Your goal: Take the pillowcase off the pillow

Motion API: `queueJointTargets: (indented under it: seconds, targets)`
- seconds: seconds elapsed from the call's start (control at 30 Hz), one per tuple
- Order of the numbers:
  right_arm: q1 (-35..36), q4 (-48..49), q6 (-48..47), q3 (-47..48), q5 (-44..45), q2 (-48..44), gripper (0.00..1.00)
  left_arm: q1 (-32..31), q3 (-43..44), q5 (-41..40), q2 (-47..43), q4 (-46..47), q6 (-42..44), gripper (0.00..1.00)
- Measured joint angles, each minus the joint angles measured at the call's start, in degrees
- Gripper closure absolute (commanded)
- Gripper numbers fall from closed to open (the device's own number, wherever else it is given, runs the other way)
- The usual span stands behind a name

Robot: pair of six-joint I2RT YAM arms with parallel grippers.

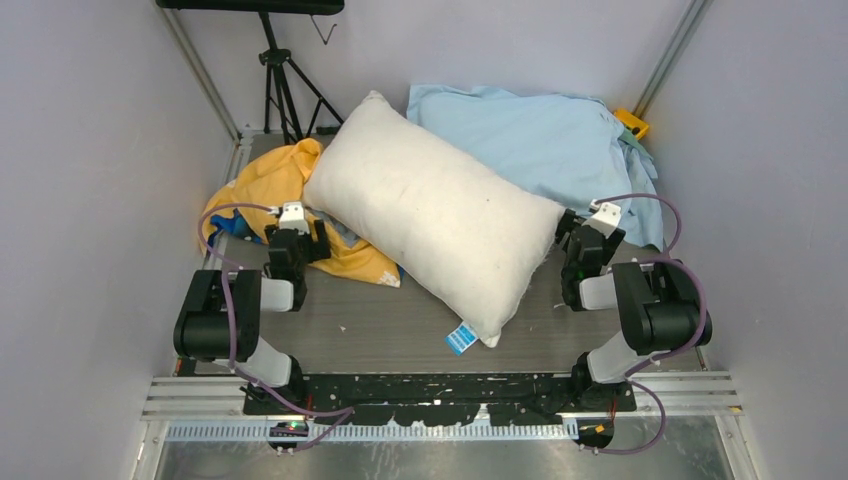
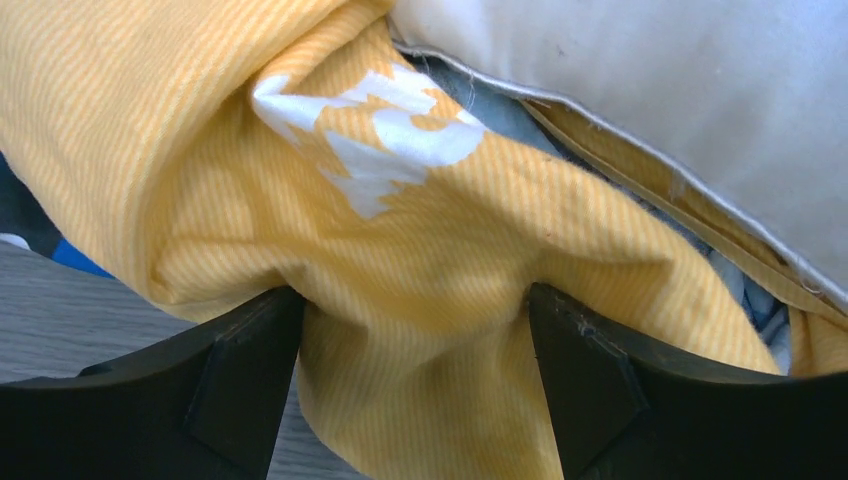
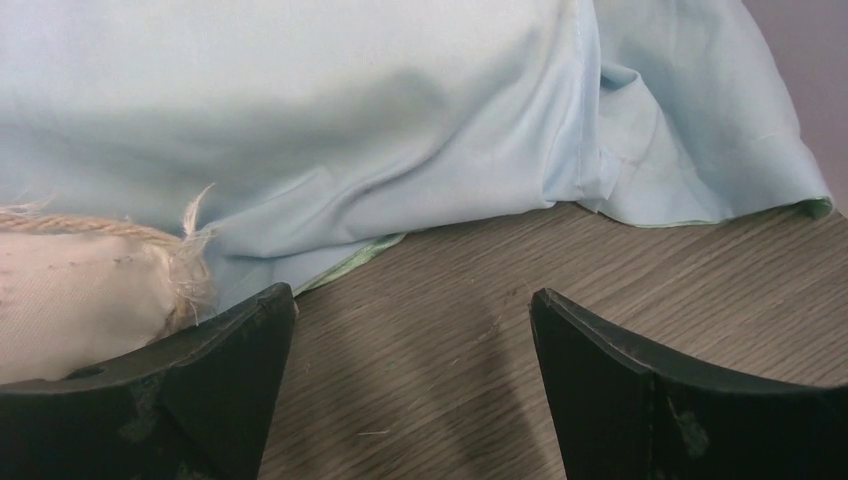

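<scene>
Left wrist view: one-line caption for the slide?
Left gripper, jaws wide, straddles a bunched fold of the orange-yellow pillowcase, with the white pillow at upper right.

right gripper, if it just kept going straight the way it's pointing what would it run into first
Most likely the light-blue cloth. The right gripper is open over bare table, and that cloth lies straight ahead. The pillow corner sits beside one finger and might brush it, though depth is unclear.
</scene>
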Motion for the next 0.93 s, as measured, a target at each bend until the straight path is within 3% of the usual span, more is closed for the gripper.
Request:
queueJointTargets:
  seconds: [0.23, 0.47, 0.93]
  targets:
    - [-0.04, 0.9, -0.04, -0.22, -0.87, 0.02, 0.07, -0.17, -1.29, 0.5, 0.11, 4.37, 0.96, 0.0]
    - [-0.04, 0.92, -0.04, -0.24, -1.27, 0.02, 0.07, -0.22, -1.4, 7.98, 0.11, 4.7, 4.15, 0.0]
    - [-0.04, 0.92, -0.04, -0.24, -1.31, 0.02, 0.07, -0.22, -1.33, 9.68, 0.11, 4.68, 5.35, 0.0]
